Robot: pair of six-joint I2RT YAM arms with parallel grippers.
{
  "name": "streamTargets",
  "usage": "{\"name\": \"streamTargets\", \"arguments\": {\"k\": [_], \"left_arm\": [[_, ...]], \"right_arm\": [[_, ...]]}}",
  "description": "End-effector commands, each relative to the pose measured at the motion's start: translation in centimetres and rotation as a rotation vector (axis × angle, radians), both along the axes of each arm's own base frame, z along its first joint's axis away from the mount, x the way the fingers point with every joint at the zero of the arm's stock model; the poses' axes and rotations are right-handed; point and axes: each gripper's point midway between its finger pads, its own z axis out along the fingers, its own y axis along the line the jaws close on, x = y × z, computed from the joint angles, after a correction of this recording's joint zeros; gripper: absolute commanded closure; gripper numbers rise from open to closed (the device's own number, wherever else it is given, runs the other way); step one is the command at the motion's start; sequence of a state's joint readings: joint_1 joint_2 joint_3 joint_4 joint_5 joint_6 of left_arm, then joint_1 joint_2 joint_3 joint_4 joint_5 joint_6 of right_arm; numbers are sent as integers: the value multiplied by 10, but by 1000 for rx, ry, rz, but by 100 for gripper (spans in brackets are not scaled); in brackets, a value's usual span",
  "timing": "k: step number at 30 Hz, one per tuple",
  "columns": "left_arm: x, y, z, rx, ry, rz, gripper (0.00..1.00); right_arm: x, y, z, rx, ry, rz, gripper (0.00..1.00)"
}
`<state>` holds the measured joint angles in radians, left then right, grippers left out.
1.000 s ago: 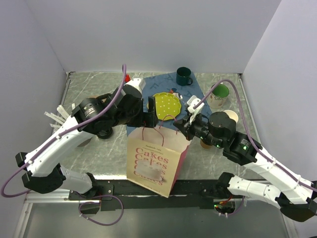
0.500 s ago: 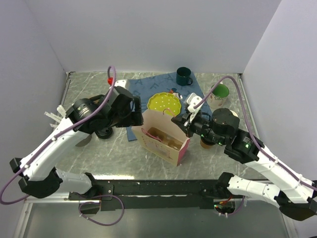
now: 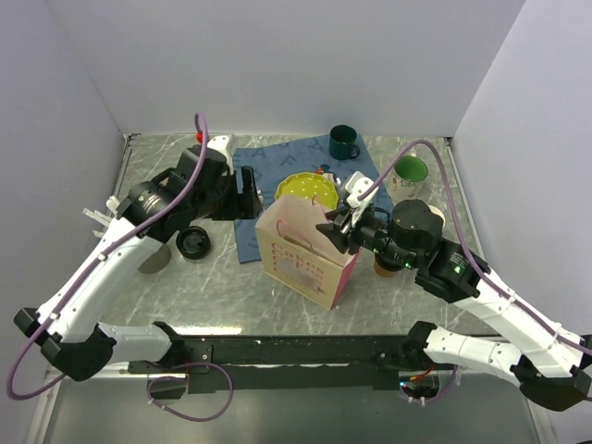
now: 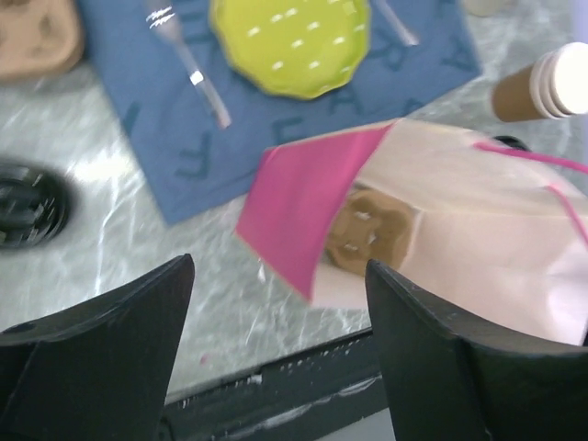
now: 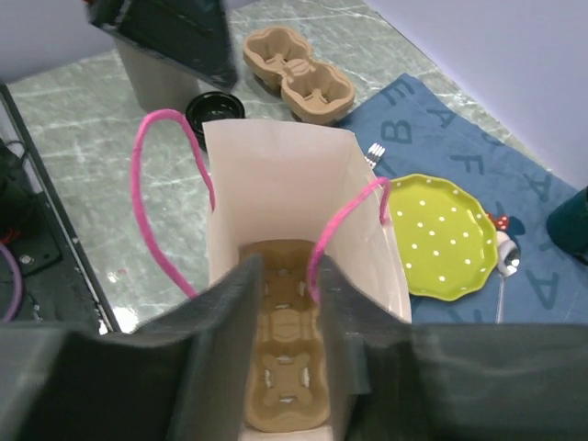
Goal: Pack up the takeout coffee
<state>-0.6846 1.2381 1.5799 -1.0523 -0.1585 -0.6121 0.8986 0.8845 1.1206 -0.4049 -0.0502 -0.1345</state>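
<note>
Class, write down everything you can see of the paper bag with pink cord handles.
The cream paper bag with pink cord handles stands upright and open on the grey marbled table, at the near edge of the blue placemat. Its sides are pink, its front bears pink print. A brown pulp cup carrier lies flat on its bottom. The right gripper hovers at its rim, fingers apart around one handle.

Cup carrier [image 5: 287,367] inside bag [image 3: 298,266], plate [image 3: 310,188] on mat [image 3: 277,165] behind

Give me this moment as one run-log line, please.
left gripper: open, empty | right gripper: open, at pink handle | paper bag: standing, cup carrier inside
</note>
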Motion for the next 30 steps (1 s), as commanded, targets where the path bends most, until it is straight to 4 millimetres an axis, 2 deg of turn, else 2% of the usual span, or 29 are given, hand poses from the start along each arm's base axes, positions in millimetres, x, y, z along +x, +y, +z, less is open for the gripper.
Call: {"name": "streamTargets", "arguments": {"k": [1, 5, 7, 11, 14, 18, 19, 24, 25, 26, 27, 28, 30], "left_arm": [[24, -34, 23, -76, -123, -158, 20], [39, -49, 20, -53, -134, -216, 22], [43, -58, 11, -43, -111, -254, 25], [51, -66, 2, -30, -122, -288, 28], [57, -71, -4, -19, -122, -304, 34], [60, -71, -18, 20, -74, -302, 63], [59, -71, -20, 22, -65, -302, 67], [36, -63, -27, -12, 35, -277, 93], [30, -61, -24, -29, 52, -257, 95], [27, -59, -23, -33, 63, -248, 97], [21, -57, -24, -39, 83, -244, 98], [15, -55, -23, -61, 92, -228, 99], [10, -53, -19, -84, 98, -216, 99]], "right_arm": [[-2, -11, 32, 96, -25, -42, 54], [-5, -23, 35, 137, 26, -100, 33], [-7, -31, 38, 144, 35, -122, 29], [-24, -40, 44, 195, 82, -101, 20], [-34, -51, 45, 220, 106, -112, 19], [-35, -73, 44, 249, 151, -214, 19], [-33, -83, 43, 244, 157, -263, 19], [-31, -111, 40, 256, 211, -413, 19], [-31, -116, 44, 264, 217, -438, 19], [-29, -128, 36, 250, 246, -515, 19], [-27, -132, 34, 246, 267, -551, 20], [-28, -138, 37, 253, 279, -580, 20], [-30, -145, 23, 206, 340, -642, 20]]}}
